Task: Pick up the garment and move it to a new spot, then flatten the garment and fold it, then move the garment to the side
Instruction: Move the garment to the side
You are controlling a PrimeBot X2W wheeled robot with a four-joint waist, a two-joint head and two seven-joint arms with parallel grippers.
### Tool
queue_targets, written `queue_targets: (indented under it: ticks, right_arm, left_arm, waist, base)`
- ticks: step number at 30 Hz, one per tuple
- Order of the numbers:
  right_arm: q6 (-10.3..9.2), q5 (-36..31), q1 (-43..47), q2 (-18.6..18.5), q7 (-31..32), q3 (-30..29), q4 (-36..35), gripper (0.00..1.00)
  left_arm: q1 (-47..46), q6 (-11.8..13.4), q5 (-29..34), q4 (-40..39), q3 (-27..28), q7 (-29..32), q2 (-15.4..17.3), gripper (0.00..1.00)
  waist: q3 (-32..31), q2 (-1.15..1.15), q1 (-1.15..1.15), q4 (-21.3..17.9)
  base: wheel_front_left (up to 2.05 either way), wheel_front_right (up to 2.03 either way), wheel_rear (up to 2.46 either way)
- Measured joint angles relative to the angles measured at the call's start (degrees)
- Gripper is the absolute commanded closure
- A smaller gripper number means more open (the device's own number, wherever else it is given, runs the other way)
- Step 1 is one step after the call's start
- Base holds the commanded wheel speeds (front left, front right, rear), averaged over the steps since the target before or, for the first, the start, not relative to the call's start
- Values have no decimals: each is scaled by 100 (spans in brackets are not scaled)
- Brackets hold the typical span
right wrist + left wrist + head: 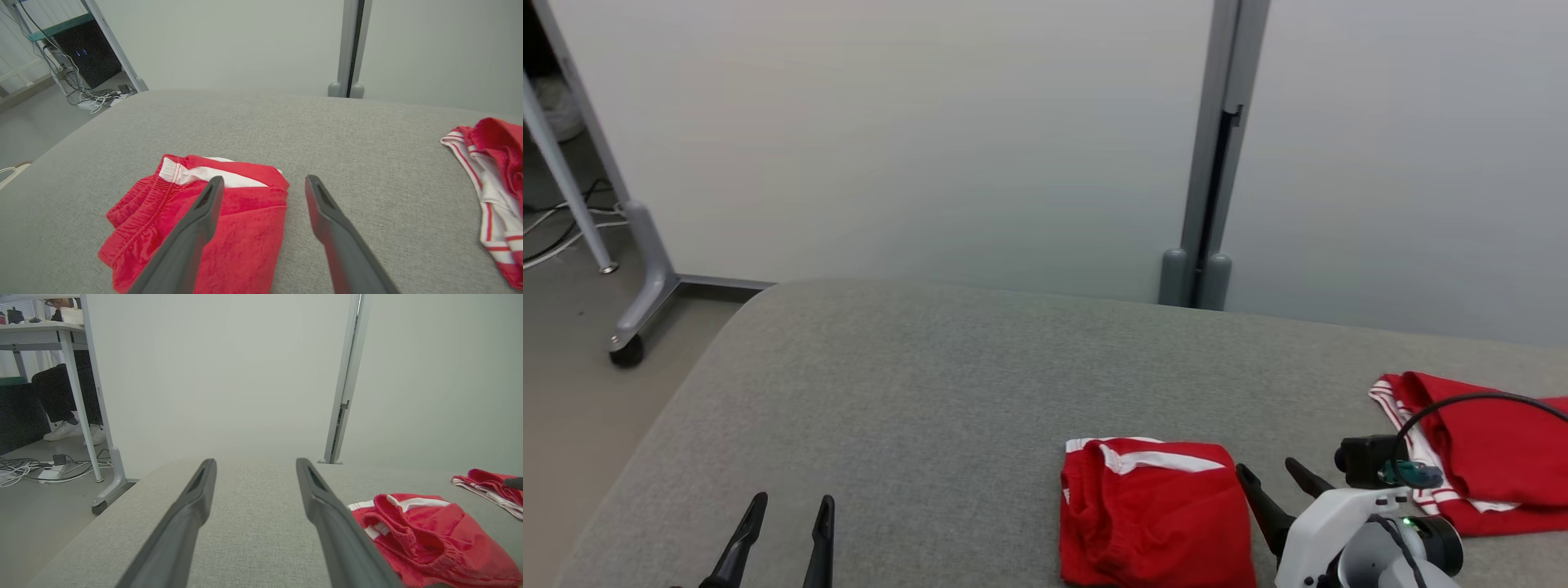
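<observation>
Two red garments lie on the grey cloth-covered counter [931, 367]. The folded garment [1156, 510], red with a white stripe along its far edge and a gathered waistband on its left side, sits near the front of the counter, right of the middle. The second garment [1486, 457], red with white striped trim, lies loosely bunched at the far right, well apart from the first. The right claw [1266, 465] stands wide and holds nothing; its two dark fingers point up and to the left, with the tips just beside the folded garment's right edge. In the right wrist view the right claw [264, 178] has one finger across the folded garment [245, 228] and the other over bare counter [245, 122], with the second garment [496, 143] off to the right; whether a finger touches the cloth cannot be told. The left claw [793, 498] is at the lower left, also spread wide and empty, over bare counter well apart from both garments. The left wrist view shows the left claw [256, 461] pointing along the counter [253, 522], the folded garment [429, 535] to its right and the second garment [486, 482] beyond. Behind the counter stands a pale partition wall [931, 122] with a grey post [1217, 163]. At the far left of the left wrist view, a person's legs [61, 388] show under a desk [41, 330], with cables [24, 469] on the floor.
</observation>
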Motion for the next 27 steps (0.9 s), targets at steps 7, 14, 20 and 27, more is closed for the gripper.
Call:
queue_targets:
  ticks: [7,14,20,27]
  right_arm:
    - [1,478,-371,112,649,165,1213,0]
    - [1,719,-518,265,913,59,2149,0]
    - [1,932,-676,336,903,-152,2707,0]
    - [1,1165,-821,379,927,-221,2981,100]
  left_arm:
    - [-54,-4,-8,-16,30,92,135,0]
    - [-54,-9,-57,-89,12,152,178,0]
    - [-97,-23,-60,-133,0,197,218,0]
    - [-144,-31,-92,-171,-14,256,275,0]
  waist:
    - [101,0,0,565]
    - [180,0,0,920]
    - [296,0,0,1048]
    - [393,0,0,1135]
  base:
    - [0,0,0]
    - [0,0,0]
    - [0,0,0]
    - [0,0,0]
